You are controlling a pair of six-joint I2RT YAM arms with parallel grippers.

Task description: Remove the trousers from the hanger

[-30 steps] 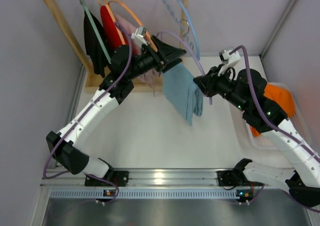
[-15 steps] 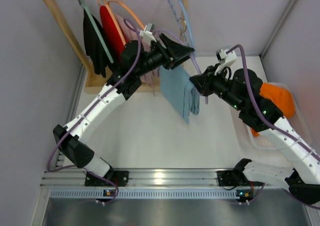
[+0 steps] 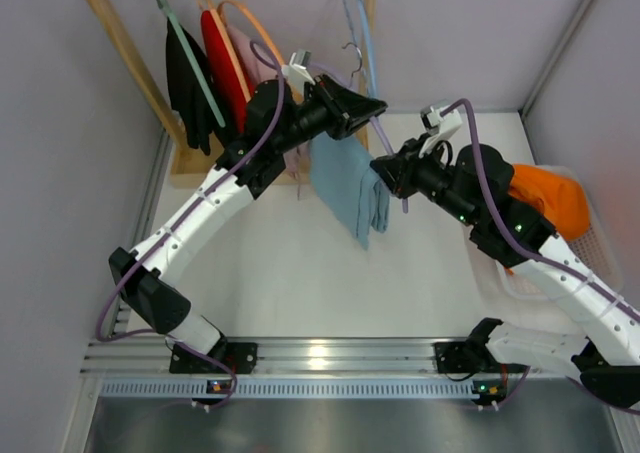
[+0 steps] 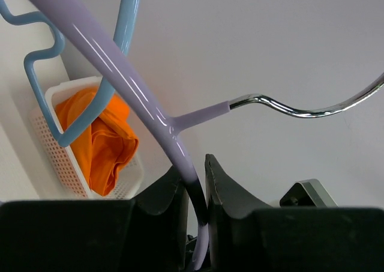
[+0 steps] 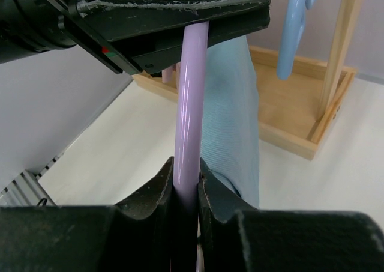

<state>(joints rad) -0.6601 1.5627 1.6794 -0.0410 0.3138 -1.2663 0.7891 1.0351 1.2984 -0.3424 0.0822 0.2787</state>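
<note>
The light blue trousers (image 3: 345,188) hang draped over the lavender hanger (image 3: 404,203), above the table in front of the wooden rack. My left gripper (image 3: 372,106) is shut on the hanger's upper curve (image 4: 174,131) just below its metal hook (image 4: 300,111); in the left wrist view the bar runs between the fingers (image 4: 193,167). My right gripper (image 3: 382,170) is shut on the hanger's sloping arm near its lower end (image 5: 189,104), its fingertips (image 5: 185,163) pressed against it. The trousers (image 5: 231,116) hang just left of that grip.
The wooden rack (image 3: 130,58) at the back left carries black, red and pink garments. A pale blue hanger (image 3: 362,33) hangs at its right end, close to my left gripper. A white basket (image 3: 520,278) with an orange cloth (image 3: 545,201) stands right, beside the right arm.
My left gripper has moved to the hanger's top and shut on it. Hanger, trousers and right gripper have shifted slightly left. The pale blue hanger has swung nearer the rack post.
</note>
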